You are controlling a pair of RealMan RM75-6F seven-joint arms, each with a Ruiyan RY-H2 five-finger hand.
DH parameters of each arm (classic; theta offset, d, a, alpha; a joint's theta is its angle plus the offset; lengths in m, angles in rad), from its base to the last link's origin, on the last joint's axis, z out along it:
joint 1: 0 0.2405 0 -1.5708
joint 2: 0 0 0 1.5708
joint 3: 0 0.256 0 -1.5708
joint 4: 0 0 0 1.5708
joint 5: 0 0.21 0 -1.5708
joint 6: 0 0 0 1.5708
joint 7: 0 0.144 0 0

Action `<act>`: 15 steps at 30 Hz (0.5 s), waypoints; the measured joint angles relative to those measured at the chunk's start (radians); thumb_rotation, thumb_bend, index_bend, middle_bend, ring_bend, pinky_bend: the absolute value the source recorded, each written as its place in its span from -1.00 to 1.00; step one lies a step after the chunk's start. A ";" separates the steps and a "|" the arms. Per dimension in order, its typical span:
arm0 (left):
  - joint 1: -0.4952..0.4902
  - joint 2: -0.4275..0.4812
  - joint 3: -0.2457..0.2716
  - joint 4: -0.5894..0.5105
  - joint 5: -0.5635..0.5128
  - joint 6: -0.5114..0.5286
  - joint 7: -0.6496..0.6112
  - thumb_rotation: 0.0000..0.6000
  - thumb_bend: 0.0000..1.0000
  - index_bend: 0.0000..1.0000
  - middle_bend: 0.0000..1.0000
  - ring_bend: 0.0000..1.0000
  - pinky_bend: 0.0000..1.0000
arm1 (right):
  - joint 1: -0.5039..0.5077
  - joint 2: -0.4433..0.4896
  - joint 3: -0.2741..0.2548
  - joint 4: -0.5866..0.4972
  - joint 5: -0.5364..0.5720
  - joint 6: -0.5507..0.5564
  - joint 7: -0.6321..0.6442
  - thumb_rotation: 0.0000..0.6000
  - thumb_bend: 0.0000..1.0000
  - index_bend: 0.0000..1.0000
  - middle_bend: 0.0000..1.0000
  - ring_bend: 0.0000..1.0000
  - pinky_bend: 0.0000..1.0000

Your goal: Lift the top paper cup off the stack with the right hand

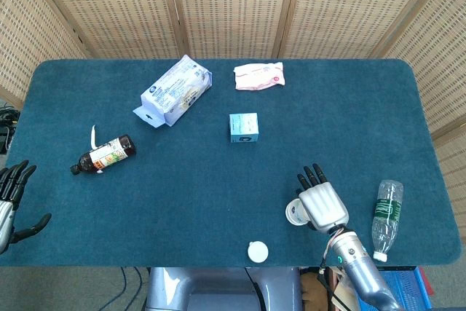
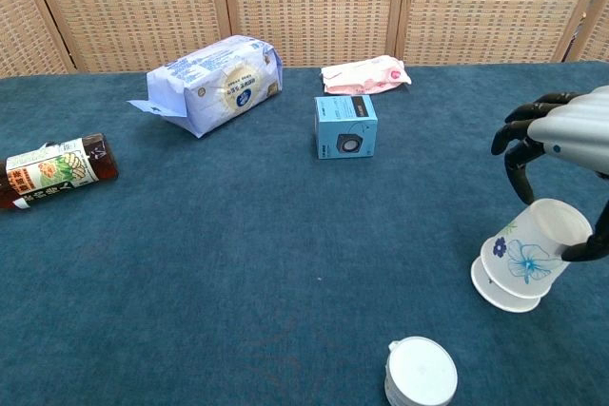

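In the chest view, two nested white paper cups with a blue flower print lie tilted near the table's right front, wide rims toward the lower left. My right hand [image 2: 563,132] grips the top paper cup [image 2: 531,252], thumb on one side and fingers on the other. The lower cup's [image 2: 497,288] rim shows just beneath it, slightly slid apart. From the head view my right hand [image 1: 323,205] covers most of the cups [image 1: 295,213]. My left hand [image 1: 10,205] hangs open off the table's left front corner.
A white jar with a lid stands at the front edge. A water bottle [image 1: 386,218] lies right of my right hand. Farther back are a blue box [image 2: 345,125], a white bag [image 2: 217,81], a pink pack [image 2: 365,74] and a brown bottle [image 2: 52,169].
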 measured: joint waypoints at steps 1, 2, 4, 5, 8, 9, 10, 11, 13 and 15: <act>0.000 0.000 0.000 0.000 0.000 0.000 -0.001 1.00 -0.46 -1.00 -1.00 -1.00 -1.00 | 0.000 0.002 0.000 -0.004 0.000 0.003 -0.004 1.00 -0.66 -0.04 -0.64 -1.00 -1.00; 0.000 0.000 0.000 0.000 0.000 0.001 -0.001 1.00 -0.46 -1.00 -1.00 -1.00 -1.00 | 0.001 0.004 0.000 -0.009 0.000 0.006 -0.010 1.00 -0.66 -0.04 -0.64 -1.00 -1.00; 0.001 0.001 0.000 0.000 0.000 0.002 -0.002 1.00 -0.46 -1.00 -1.00 -1.00 -1.00 | 0.002 0.008 0.001 -0.017 0.000 0.012 -0.018 1.00 -0.66 -0.03 -0.63 -1.00 -1.00; 0.001 0.001 0.000 0.000 0.000 0.002 -0.003 1.00 -0.46 -1.00 -1.00 -1.00 -1.00 | 0.003 0.011 0.001 -0.024 0.000 0.017 -0.025 1.00 -0.66 -0.03 -0.63 -1.00 -1.00; 0.001 0.001 0.000 0.000 0.001 0.003 -0.004 1.00 -0.46 -1.00 -1.00 -1.00 -1.00 | 0.007 0.022 0.004 -0.043 0.000 0.031 -0.051 1.00 -0.66 -0.02 -0.63 -1.00 -1.00; 0.002 0.002 0.000 0.000 0.001 0.004 -0.005 1.00 -0.46 -1.00 -1.00 -1.00 -1.00 | 0.008 0.025 0.005 -0.050 0.001 0.036 -0.061 1.00 -0.66 -0.02 -0.63 -1.00 -1.00; 0.002 0.002 -0.001 0.000 0.001 0.005 -0.005 1.00 -0.46 -1.00 -1.00 -1.00 -1.00 | 0.010 0.029 0.006 -0.058 0.001 0.042 -0.073 1.00 -0.66 -0.02 -0.63 -1.00 -1.00; 0.002 0.002 -0.001 0.000 0.001 0.005 -0.006 1.00 -0.46 -1.00 -1.00 -1.00 -1.00 | 0.012 0.035 0.007 -0.068 0.002 0.049 -0.089 1.00 -0.66 -0.02 -0.63 -1.00 -1.00; 0.002 0.003 -0.001 0.000 0.000 0.004 -0.007 1.00 -0.46 -1.00 -1.00 -1.00 -1.00 | 0.018 0.045 0.009 -0.089 0.004 0.061 -0.119 1.00 -0.66 -0.02 -0.63 -1.00 -1.00; 0.002 0.005 -0.001 -0.001 0.000 0.004 -0.010 1.00 -0.46 -1.00 -1.00 -1.00 -1.00 | 0.023 0.056 0.010 -0.109 0.005 0.072 -0.150 1.00 -0.66 -0.02 -0.62 -1.00 -1.00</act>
